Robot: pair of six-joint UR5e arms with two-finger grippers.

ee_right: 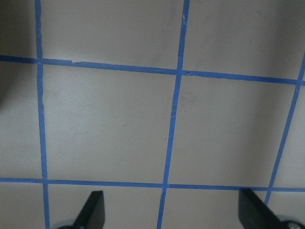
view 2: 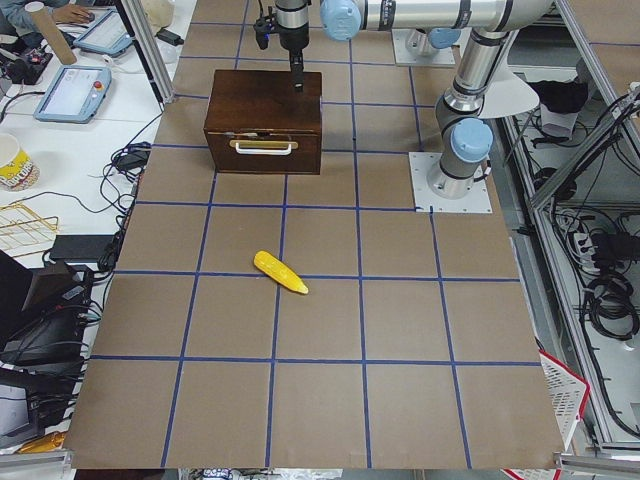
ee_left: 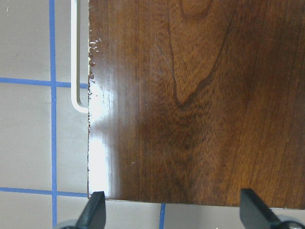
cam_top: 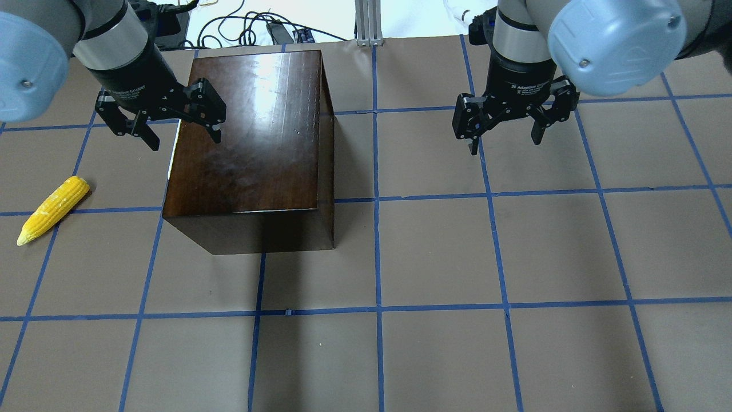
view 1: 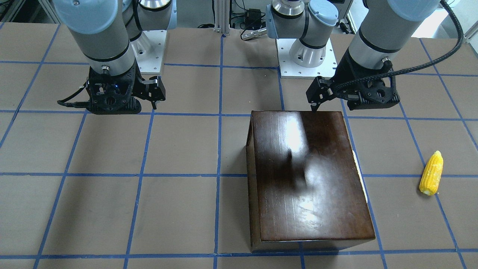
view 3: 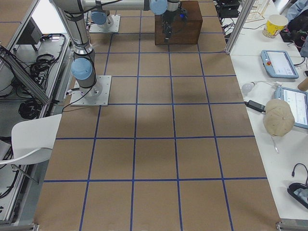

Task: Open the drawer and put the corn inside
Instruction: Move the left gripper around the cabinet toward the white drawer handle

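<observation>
The dark-brown box (cam_top: pixel 251 131) stands left of the table's middle. Its drawer (view 2: pixel 265 150) is shut, and its front panel with a white handle (ee_left: pixel 76 57) faces the robot's left. My left gripper (cam_top: pixel 186 140) hangs open over the box's top at the handle-side edge, holding nothing; the left wrist view shows its fingertips (ee_left: pixel 93 212) wide apart above the glossy lid. The corn (cam_top: pixel 54 209) lies on the table left of the box, apart from both grippers. My right gripper (cam_top: pixel 505 144) hovers open and empty over bare table, well to the right of the box.
Brown table paper with a blue tape grid (cam_top: pixel 377 309) covers the whole surface. The arm bases (view 1: pixel 306 56) stand on white plates at the robot's side. Cables and an aluminium post (cam_top: pixel 366 23) lie beyond the far edge. A desk with tablets (view 3: pixel 279 62) runs along the table's far side.
</observation>
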